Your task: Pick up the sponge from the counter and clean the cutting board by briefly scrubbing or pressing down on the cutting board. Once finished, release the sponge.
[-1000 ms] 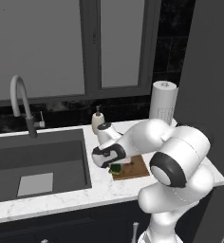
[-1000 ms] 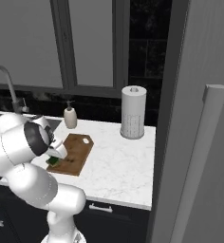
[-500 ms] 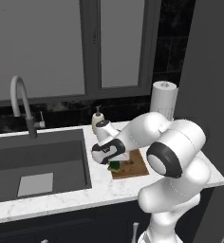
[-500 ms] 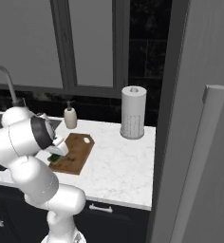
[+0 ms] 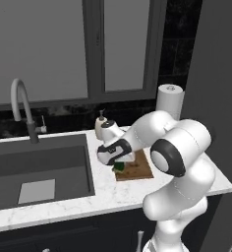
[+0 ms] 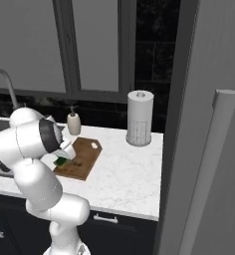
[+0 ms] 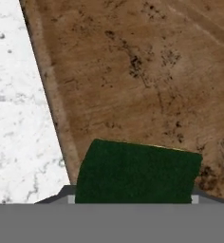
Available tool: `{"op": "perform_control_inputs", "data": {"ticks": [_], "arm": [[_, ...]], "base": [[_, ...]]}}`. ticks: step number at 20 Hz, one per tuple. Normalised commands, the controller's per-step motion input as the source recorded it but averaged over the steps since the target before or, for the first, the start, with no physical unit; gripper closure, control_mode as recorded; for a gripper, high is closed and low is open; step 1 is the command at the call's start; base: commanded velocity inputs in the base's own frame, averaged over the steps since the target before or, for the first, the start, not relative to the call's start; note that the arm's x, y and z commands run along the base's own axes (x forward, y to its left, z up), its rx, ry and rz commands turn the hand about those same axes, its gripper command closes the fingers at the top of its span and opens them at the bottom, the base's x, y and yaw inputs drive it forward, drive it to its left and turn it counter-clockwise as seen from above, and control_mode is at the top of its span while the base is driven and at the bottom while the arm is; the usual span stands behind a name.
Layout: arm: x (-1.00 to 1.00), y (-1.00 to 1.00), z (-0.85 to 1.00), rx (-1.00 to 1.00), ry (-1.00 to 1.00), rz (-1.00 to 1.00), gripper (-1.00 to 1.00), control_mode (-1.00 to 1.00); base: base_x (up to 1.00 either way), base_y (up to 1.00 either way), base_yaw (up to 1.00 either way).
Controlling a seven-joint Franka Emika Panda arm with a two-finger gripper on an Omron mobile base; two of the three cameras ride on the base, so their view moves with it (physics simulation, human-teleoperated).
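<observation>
We judged the step in hand to be the scrub itself: the sponge [image 7: 137, 173] was already off the counter [image 5: 103, 197] and carried over the cutting board [image 7: 147, 80].

In the hand view the sponge's dark green top sat at the bottom of the frame, right at the gripper [image 7: 133, 199], with the grey finger tips just showing at either side of it. We took the claw to be closed on the sponge, holding it across its width. A thin yellow line showed along the sponge's far edge.

The sponge lay over the board's stained brown surface, close to the board's long edge; the white marbled counter began just beyond that edge, to the left in this view. Whether the sponge's underside was touching the wood or hanging just above it, we could not tell.

From the left base view the gripper [image 5: 117, 160] was low over the near left corner of the board, on the sink [image 5: 39, 172] side, with a green patch showing beneath the hand. The right base view agreed: the sponge [image 6: 61, 162] sat at the board's left edge, the arm partly hiding it.

Next move, in our judgement: press down or rub briefly while keeping the sponge on the wood, since it was near the edge. Then open the fingers and let it go.
</observation>
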Motion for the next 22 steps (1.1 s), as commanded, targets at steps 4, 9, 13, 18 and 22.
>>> {"op": "perform_control_inputs", "data": {"ticks": [4,9,13,18,22], "arm": [[0.4,-0.35,-0.14,0.0,-0.07,-0.06,1.0,-1.0],[0.27,-0.27,-0.3,0.0,-0.03,-0.07,1.0,-1.0],[-0.53,-0.43,-0.76,0.0,0.0,-0.03,1.0,-1.0],[-0.99,-0.64,-0.76,0.0,0.02,-0.01,1.0,-1.0],[-1.0,-0.85,-0.49,0.0,0.04,-0.03,1.0,-1.0]], "base": [[0.0,0.0,0.0],[0.0,0.0,0.0],[0.0,0.0,0.0],[0.0,0.0,0.0],[0.0,0.0,0.0]]}}
